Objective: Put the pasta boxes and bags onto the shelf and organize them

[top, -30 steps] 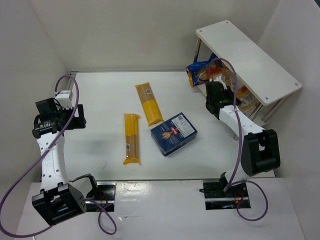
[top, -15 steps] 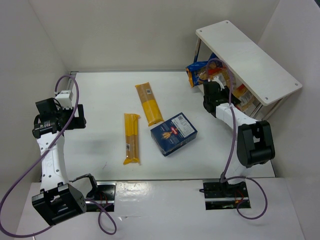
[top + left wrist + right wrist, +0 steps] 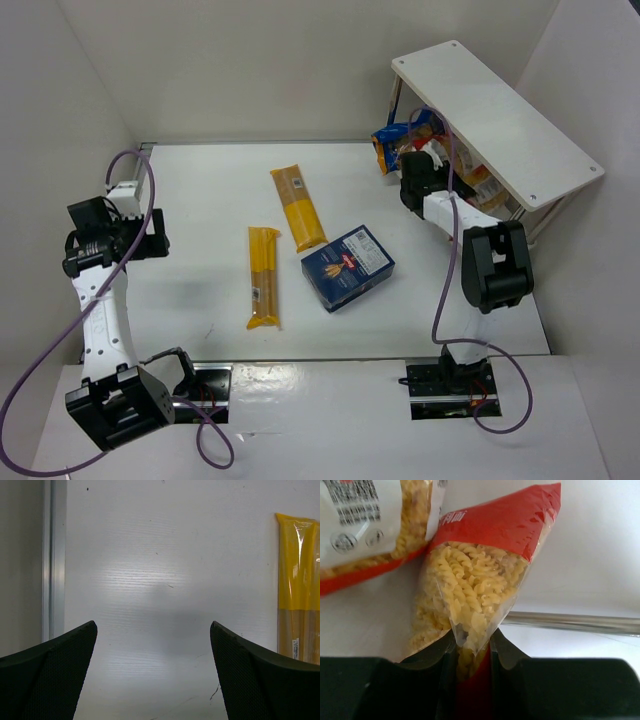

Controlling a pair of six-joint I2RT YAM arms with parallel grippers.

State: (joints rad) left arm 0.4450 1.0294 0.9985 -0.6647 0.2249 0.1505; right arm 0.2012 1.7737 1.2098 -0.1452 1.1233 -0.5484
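Observation:
My right gripper (image 3: pixel 472 641) is shut on the bottom corner of a clear red-edged bag of spiral pasta (image 3: pixel 480 575). In the top view the right gripper (image 3: pixel 422 160) is at the far left end of the white shelf (image 3: pixel 500 110), beside the blue-edged bag (image 3: pixel 393 142). Another red-edged bag (image 3: pixel 370 525) lies right next to the held one. The dark blue box (image 3: pixel 347 266) and two yellow spaghetti packets (image 3: pixel 298 207) (image 3: pixel 264 275) lie mid-table. My left gripper (image 3: pixel 150 232) is open and empty at the far left; one packet (image 3: pixel 298 585) shows at the right of its view.
More bags (image 3: pixel 490 190) lie under the shelf board among its thin metal legs (image 3: pixel 395 100). A metal rail (image 3: pixel 570 623) runs behind the held bag. White walls enclose the table at the back and both sides.
My right gripper has moved slightly back at the shelf's front with the bag, and the arm's elbow has folded closer. The left arm has stayed still.

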